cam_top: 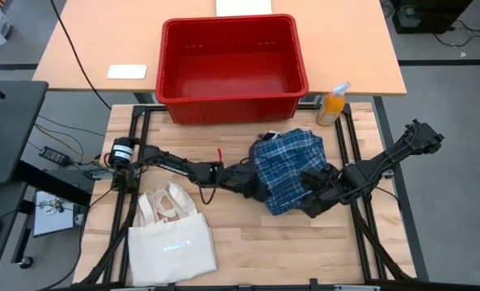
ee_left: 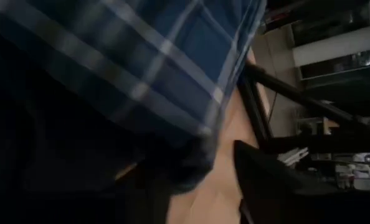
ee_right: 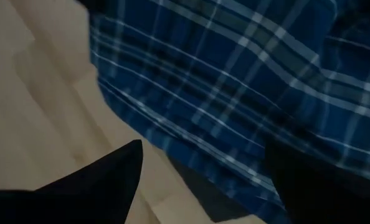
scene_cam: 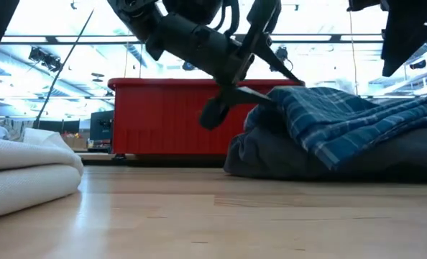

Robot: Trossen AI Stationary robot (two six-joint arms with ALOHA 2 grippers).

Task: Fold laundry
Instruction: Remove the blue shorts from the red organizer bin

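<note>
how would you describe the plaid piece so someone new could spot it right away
Start at the red bin at the table's far edge, then look just in front of its right corner, between the two grippers. The blue-and-white plaid piece lies crumpled atop a dark grey garment. It is the only checked fabric; the cream tote bag is plain.

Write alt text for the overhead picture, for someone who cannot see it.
Two dark robot arms meet over a rumpled blue-and-white plaid garment lying on darker clothes on a pale wooden table, the left gripper and right gripper at its edges. A red plastic bin, orange bottle and cream canvas tote bag surround them.
</note>
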